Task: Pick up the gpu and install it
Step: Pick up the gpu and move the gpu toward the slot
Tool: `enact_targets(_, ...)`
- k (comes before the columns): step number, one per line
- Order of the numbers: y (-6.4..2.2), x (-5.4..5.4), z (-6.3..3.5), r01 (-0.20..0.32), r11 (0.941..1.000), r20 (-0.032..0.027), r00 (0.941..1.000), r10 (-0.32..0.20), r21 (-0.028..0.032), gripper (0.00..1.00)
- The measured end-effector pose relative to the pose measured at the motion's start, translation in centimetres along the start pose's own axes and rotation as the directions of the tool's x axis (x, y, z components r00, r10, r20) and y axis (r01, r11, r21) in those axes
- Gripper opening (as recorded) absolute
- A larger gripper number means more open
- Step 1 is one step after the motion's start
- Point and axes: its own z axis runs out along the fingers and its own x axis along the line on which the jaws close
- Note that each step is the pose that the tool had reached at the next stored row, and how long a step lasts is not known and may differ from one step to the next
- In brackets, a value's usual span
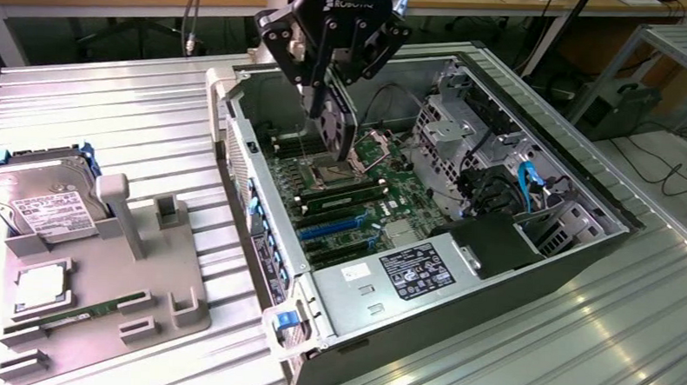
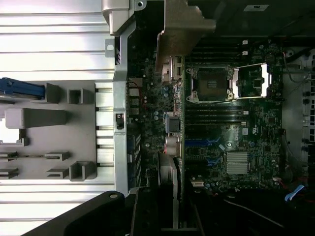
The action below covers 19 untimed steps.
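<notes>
My black gripper (image 1: 326, 100) hangs over the open computer case (image 1: 259, 267), shut on the gpu (image 1: 337, 130). The card hangs on edge below the fingers, dark with a silvery rim, above the motherboard (image 1: 361, 198) near the open CPU socket (image 1: 327, 170). In the wrist view the gpu (image 2: 173, 132) runs edge-on across the board, with its silvery metal bracket (image 2: 184, 24) at the far end. The blue expansion slots (image 1: 331, 227) lie bare, toward the power supply side, apart from the card.
A grey parts fixture (image 1: 106, 313) on the ribbed table at the exterior view's left holds a hard drive (image 1: 41, 201), a CPU (image 1: 38, 288) and a RAM stick (image 1: 77, 316). Inside the case stand the power supply (image 1: 416, 270), a drive cage (image 1: 474, 120) and blue cables (image 1: 527, 179).
</notes>
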Motion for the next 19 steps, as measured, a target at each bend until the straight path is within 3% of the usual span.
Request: enact_targets(19, 0.04, -3.3, 0.04, 0.0, 1.0, 0.0, 1.0, 0.0, 0.0, 0.28)
